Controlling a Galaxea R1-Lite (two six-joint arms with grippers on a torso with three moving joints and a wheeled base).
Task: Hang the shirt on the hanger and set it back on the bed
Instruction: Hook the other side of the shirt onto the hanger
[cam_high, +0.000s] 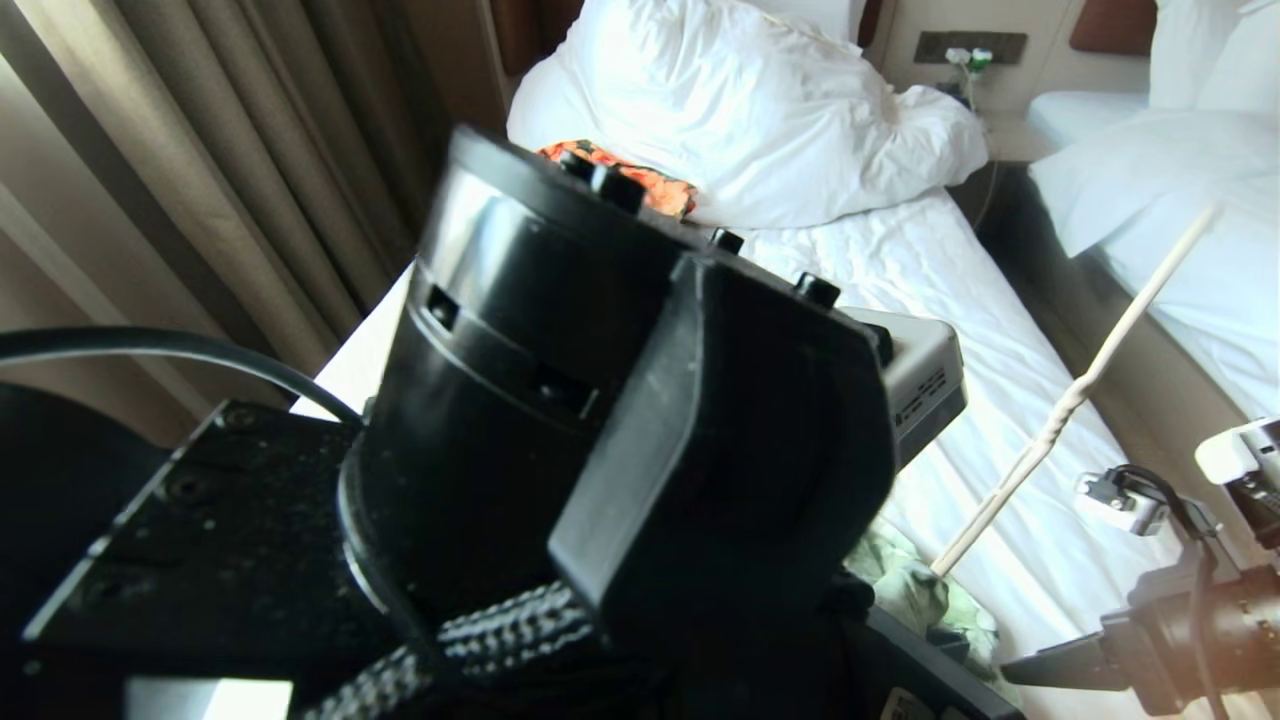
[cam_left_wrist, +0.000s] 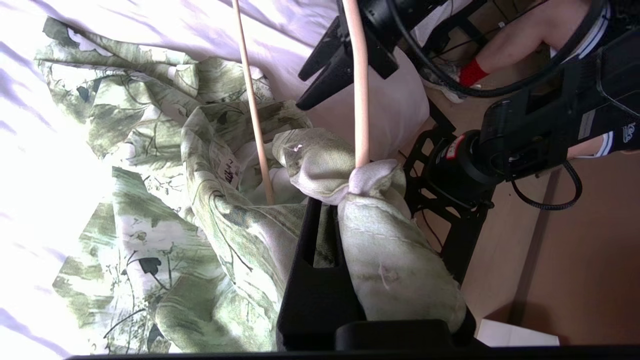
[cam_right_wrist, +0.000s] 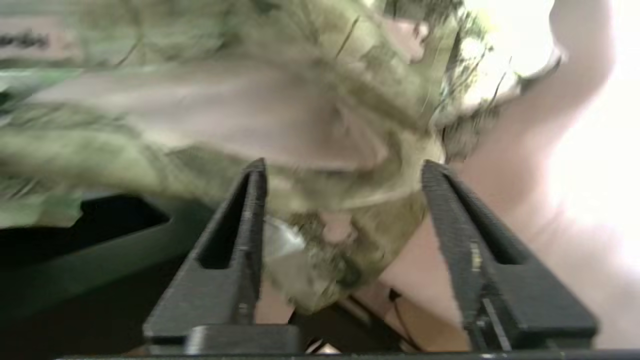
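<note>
**Left gripper pinches shirt and hanger at the bed's edge, right gripper stands open beside them**

The left gripper (cam_left_wrist: 325, 220) is clamped on a bunched fold of the shirt (cam_left_wrist: 200, 210), a light green fabric with a darker branch print. In the left wrist view the cloth wraps over one finger and is knotted tightly round a cream rod of the hanger (cam_left_wrist: 361, 100), which rises out of the pinched bundle. A second, thinner rod of the same hanger runs down into the folds just beside it. The rest of the shirt lies crumpled on the white sheet of the bed (cam_left_wrist: 30, 165), close to the mattress edge.

The right gripper (cam_right_wrist: 345, 240) has its jaws spread apart, with nothing pressed between them. In its own wrist view the two dark fingers frame a blurred mass of green shirt cloth that sits in front of them. In the left wrist view the right gripper hangs by the hanger rod above the bed's edge.

From the head view the left arm's wrist fills most of the frame. Past it, a strip of the shirt (cam_high: 915, 590) shows low on the bed (cam_high: 950, 300), and the hanger (cam_high: 1075, 390) slants up from it. A white pillow (cam_high: 740, 110) lies at the head end, an orange floral garment (cam_high: 650, 185) tucked against it. A second bed (cam_high: 1200, 270) stands across the aisle. A person's leg with a red sock (cam_left_wrist: 472, 72) shows on the floor beyond the robot's arm
</note>
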